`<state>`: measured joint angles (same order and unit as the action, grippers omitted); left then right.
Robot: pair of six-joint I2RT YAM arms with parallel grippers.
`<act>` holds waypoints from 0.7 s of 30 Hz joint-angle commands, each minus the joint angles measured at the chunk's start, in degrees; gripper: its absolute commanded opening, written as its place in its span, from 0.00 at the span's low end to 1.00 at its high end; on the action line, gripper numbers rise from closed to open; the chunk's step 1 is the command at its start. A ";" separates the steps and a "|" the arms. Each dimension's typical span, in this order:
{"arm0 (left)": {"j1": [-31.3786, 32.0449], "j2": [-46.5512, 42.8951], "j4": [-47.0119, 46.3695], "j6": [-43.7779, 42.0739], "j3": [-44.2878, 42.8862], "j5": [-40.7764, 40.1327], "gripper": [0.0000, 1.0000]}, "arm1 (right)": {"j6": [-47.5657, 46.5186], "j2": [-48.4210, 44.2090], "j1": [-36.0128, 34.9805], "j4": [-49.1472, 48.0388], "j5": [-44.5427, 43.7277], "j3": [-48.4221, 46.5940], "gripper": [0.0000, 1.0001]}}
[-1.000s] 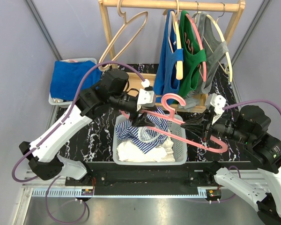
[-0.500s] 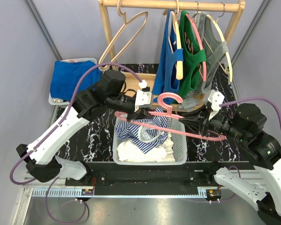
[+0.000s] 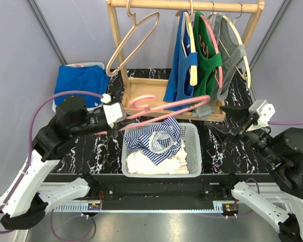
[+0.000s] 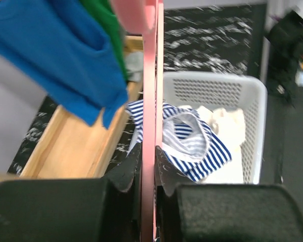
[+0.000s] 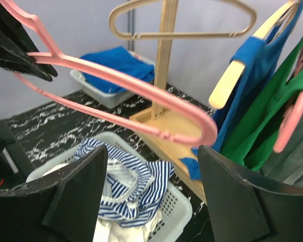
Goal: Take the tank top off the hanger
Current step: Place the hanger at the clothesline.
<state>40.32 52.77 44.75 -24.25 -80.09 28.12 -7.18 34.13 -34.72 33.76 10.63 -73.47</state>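
Note:
The blue-and-white striped tank top (image 3: 154, 141) lies crumpled in the white basket (image 3: 194, 151), on top of white cloth and apart from the hanger. In the left wrist view the tank top (image 4: 192, 146) sits above the jaws. The bare pink hanger (image 3: 161, 108) slants in the air over the basket's far edge. My left gripper (image 3: 125, 122) is shut on its lower left bar, and that bar (image 4: 149, 101) runs straight between the jaws of the left gripper (image 4: 147, 161). My right gripper (image 3: 223, 118) stands open to the right of the basket, holding nothing; from it the hanger (image 5: 116, 80) hangs ahead, untouched.
A wooden rack (image 3: 141, 88) stands behind the basket with a bare wooden hanger (image 3: 134, 38) and blue (image 3: 184, 60), green (image 3: 207, 55) and grey (image 3: 232, 50) tops on hangers. A bin with blue cloth (image 3: 78, 83) sits at the far left.
My right gripper let go of the hanger, opened and drew back to the right. My left gripper shut on the hanger and pulled it left; the striped top stayed in the basket.

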 commanded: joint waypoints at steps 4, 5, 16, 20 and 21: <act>-8.22 2.51 -3.45 13.43 -1.56 -4.83 0.00 | 2.78 0.76 0.18 -3.52 -3.69 1.05 0.78; -8.58 2.42 -2.23 14.05 -1.56 -4.91 0.00 | 2.96 0.68 0.18 -3.52 -3.78 1.49 0.78; -10.52 1.29 10.52 -3.22 -5.08 -1.52 0.00 | 2.52 0.50 0.18 -3.96 -3.34 4.03 0.77; -10.52 -2.06 10.27 -9.50 -4.45 0.44 0.00 | 2.43 0.50 0.18 -3.96 -3.51 5.44 0.77; -10.52 -1.89 10.18 -9.50 -6.54 0.45 0.00 | 2.52 0.50 0.18 -3.96 -3.60 5.62 0.77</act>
<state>29.93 53.49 55.75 -26.26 -83.02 24.88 -4.89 34.20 -34.72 32.12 8.01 -68.79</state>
